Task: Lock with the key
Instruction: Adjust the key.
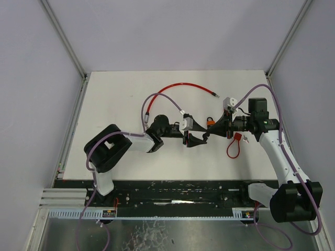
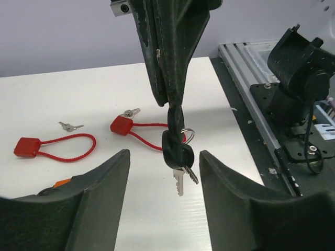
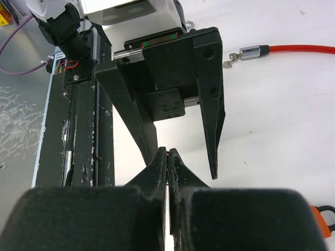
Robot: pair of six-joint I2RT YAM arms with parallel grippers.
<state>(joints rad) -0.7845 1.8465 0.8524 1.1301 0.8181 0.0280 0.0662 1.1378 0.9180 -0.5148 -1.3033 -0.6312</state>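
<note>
A bunch of silver keys (image 2: 179,182) on a ring hangs blade-down above the white table (image 2: 78,94), just right of its middle, and farther right lie a red cable lock (image 2: 121,125) with a small key (image 2: 131,112) at its body, a loose key pair (image 2: 69,126), and a second red lock (image 2: 26,147) with its cable looped.

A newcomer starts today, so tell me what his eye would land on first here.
The bunch of keys dangling from the shut right hand, between the open fingers of the left hand, mid-table. Then two red cable locks lying on the white table beyond them, and a long red cable curving near the far edge.
</note>
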